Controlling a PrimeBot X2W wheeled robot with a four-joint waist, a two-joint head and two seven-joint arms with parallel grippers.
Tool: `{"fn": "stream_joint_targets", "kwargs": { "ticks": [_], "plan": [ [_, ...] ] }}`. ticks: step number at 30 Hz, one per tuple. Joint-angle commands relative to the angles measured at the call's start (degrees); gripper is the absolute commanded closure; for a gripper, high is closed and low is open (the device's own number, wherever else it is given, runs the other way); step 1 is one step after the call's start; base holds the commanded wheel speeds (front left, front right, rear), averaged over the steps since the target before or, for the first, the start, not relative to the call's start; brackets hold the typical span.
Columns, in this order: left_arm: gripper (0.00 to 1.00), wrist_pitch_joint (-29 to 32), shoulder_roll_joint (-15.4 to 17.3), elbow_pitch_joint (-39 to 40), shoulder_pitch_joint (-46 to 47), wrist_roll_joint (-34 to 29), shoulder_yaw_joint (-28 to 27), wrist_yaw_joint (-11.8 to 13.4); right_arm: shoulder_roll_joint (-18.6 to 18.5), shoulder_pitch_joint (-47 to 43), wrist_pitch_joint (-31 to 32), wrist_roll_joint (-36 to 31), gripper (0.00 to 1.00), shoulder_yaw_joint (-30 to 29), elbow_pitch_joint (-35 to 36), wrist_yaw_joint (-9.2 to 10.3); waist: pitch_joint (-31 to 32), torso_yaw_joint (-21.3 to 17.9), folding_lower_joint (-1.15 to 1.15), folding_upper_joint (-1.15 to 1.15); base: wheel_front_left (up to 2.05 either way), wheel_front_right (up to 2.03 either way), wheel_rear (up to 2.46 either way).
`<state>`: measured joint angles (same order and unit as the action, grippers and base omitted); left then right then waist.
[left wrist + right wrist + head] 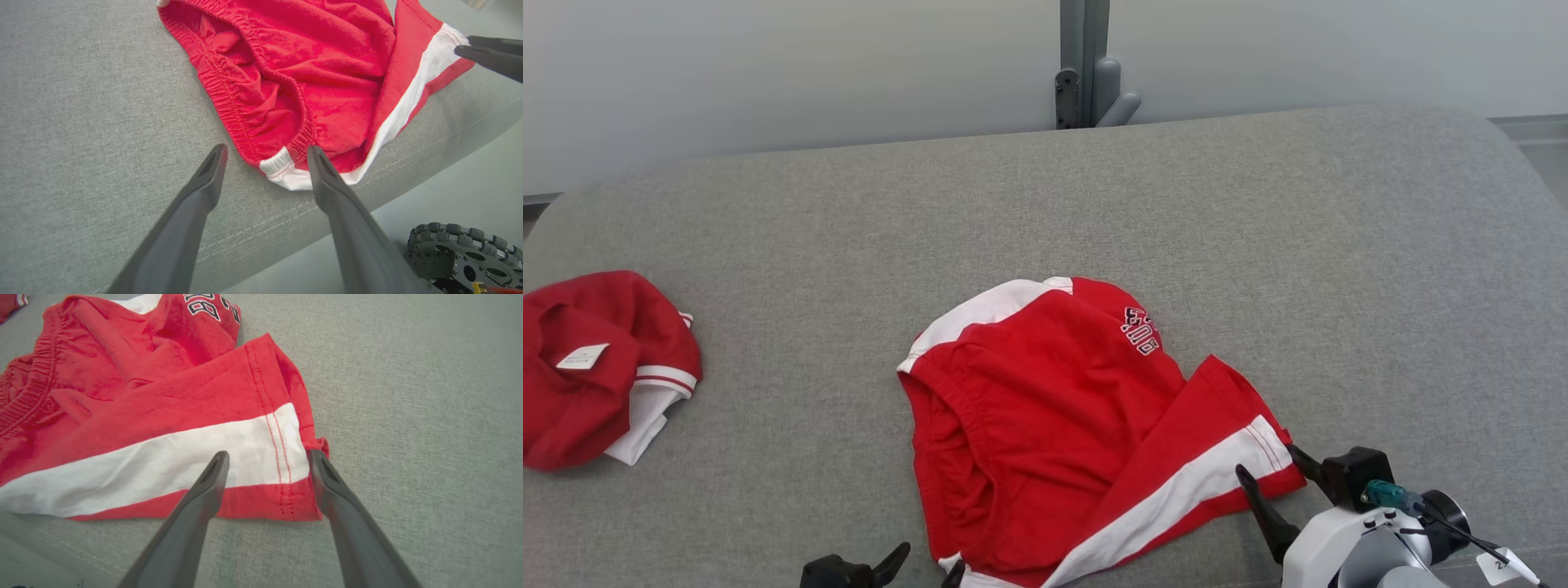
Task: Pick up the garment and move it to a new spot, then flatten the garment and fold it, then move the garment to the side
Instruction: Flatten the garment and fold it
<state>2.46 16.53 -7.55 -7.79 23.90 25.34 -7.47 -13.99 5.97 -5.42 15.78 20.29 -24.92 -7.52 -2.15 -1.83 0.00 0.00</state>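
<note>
Both jaws gape wide: left gripper [929, 562] straddles the waistband corner [280, 162], right gripper [1267, 461] the striped hem [286, 465]; the red shorts [1045, 408] stretch between them, seemingly ungripped.

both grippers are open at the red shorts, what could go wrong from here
The left gripper straddles the waistband corner of the red shorts, where layers gape apart; it may pinch only one layer.
One finger of the right gripper sits at the hem's edge, so it may close beside the cloth.
The shorts lie near the front edge of the grey surface and could slide off.
</note>
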Motion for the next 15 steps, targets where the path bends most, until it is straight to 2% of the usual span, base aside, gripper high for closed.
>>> {"fn": "stream_joint_targets", "kwargs": {
  "ticks": [1,15],
  "plan": [
    [0.0,0.4,0.3,-0.6,1.5,0.3,0.4,0.0,-0.2,1.1,0.4,0.7,0.0,0.8,-0.3,0.06,-0.6,-0.2,0.0,0.0,0.0,0.0,0.0],
    [0.0,0.1,0.9,-6.5,6.7,2.6,4.0,0.0,-1.0,3.5,1.3,3.6,0.0,4.1,-2.1,0.06,-2.9,-0.7,0.0,0.0,0.0,0.0,0.0]
  ]
}}
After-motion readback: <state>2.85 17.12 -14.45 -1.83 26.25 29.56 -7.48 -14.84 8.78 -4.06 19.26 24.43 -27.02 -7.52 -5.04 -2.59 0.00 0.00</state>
